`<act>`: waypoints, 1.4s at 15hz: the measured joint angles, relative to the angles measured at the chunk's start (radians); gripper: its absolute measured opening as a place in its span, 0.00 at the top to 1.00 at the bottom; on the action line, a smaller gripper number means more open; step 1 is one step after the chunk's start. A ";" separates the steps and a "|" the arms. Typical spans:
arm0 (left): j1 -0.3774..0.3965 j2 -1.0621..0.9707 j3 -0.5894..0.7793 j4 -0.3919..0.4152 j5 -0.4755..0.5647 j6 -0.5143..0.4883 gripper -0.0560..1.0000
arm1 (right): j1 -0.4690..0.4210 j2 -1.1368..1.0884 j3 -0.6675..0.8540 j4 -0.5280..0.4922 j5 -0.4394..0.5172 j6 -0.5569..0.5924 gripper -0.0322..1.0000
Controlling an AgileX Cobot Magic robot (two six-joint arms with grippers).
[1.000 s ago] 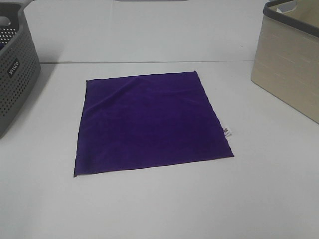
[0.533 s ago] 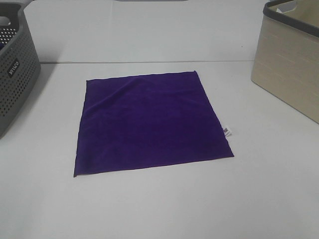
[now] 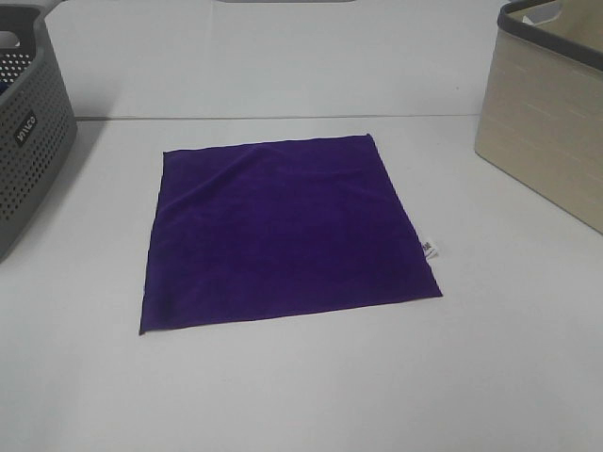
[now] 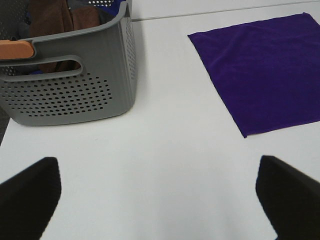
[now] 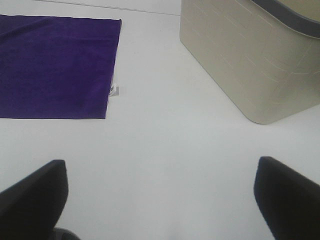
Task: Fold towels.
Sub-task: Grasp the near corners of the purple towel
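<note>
A white table (image 3: 301,395) carries three things. A purple towel (image 3: 283,235) lies spread flat at its middle, with a slight ripple near the far left corner and a small white tag (image 3: 430,249) on the right edge. A grey perforated basket (image 3: 24,141) stands at the far left and a beige basket (image 3: 551,132) at the far right, both well apart from the towel.

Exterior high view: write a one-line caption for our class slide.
Purple towel lies flat, unfolded, on a white table between a grey perforated basket and a beige bin.
</note>
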 joint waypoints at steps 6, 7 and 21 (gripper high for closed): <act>0.000 0.000 0.000 0.000 0.000 0.000 0.01 | 0.000 0.000 0.000 0.000 0.000 0.000 0.02; 0.000 0.000 0.000 0.000 0.000 0.000 0.01 | 0.000 0.000 0.000 0.000 0.000 0.000 0.02; 0.000 0.888 -0.411 0.052 0.099 -0.013 0.06 | 0.000 1.127 -0.492 0.181 -0.046 -0.165 0.02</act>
